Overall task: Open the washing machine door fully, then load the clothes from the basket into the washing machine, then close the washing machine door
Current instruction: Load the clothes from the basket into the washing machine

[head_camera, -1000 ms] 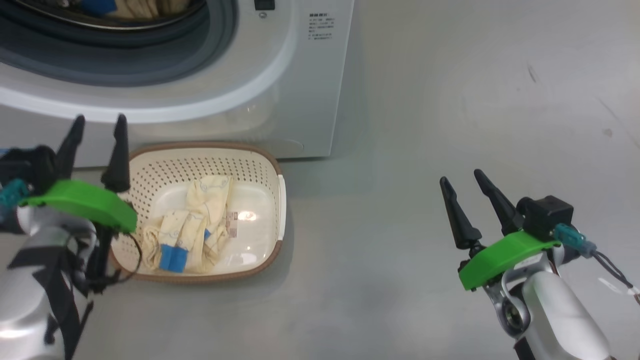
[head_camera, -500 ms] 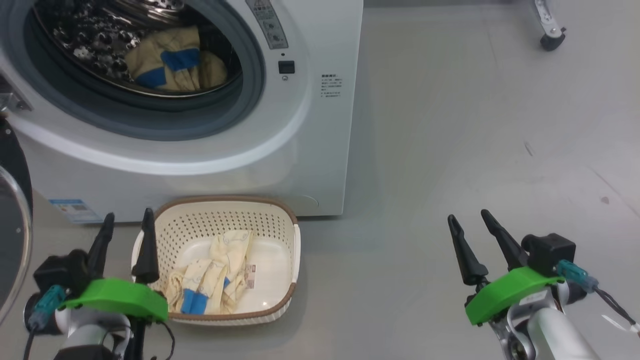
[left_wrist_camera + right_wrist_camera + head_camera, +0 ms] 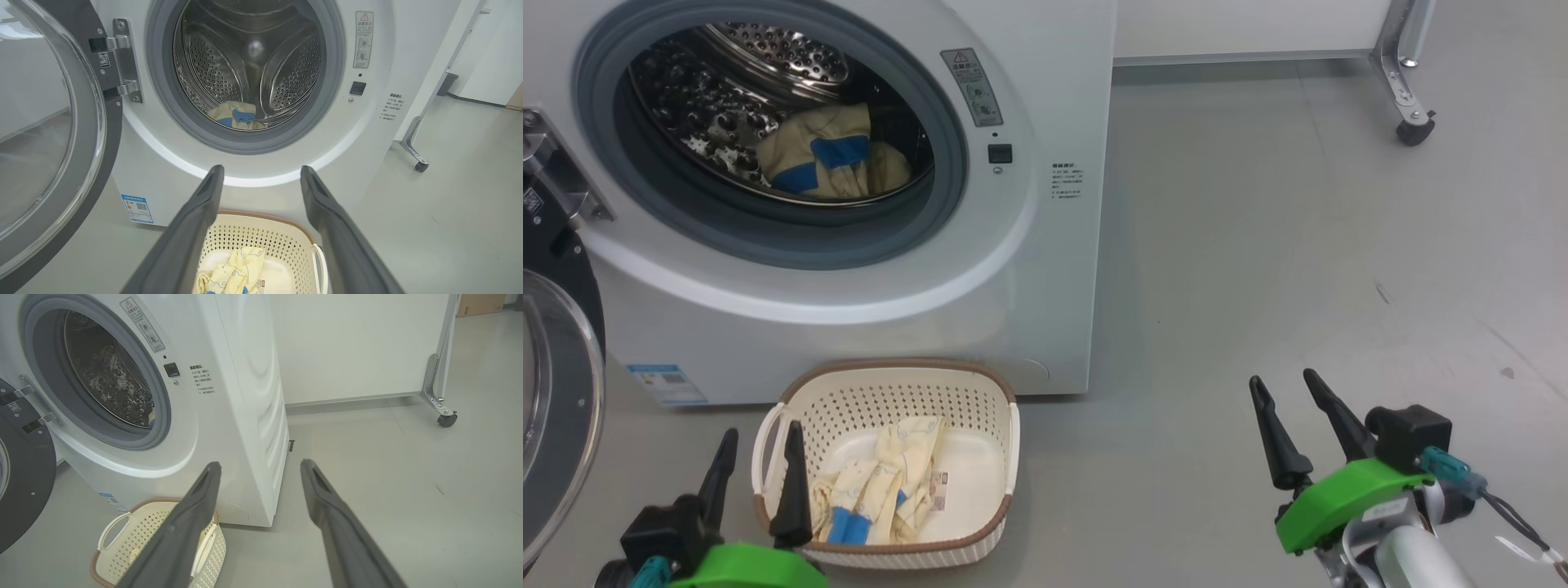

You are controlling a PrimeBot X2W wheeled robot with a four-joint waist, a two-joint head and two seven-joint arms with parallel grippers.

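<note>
L gripper [image 3: 762, 430]: fingers spread wide, nothing btwn them. In head view its right finger overlaps the left rim of the basket [image 3: 890, 365]; can't tell if they touch. The clothes [image 3: 882, 486] lie inside the basket, just fwd-right of that gripper. They form one long bundle w/ its axis running away from the fingers toward the washing machine [image 3: 1045, 286], slanted a bit right. Blue trim is at the near end, and the cream end points at the washer. The basket sits on the floor [image 3: 1217, 245] just in front of the machine, below its opening. Further fwd & up, a second cream-and-blue garment [image 3: 821, 159] lies low in the steel drum [image 3: 768, 57]. The washing machine door [image 3: 556, 392] is swung open on the gripper's left. R gripper [image 3: 1281, 377]: also wide, empty, over the floor well right of the basket and apart from the machine.
</note>
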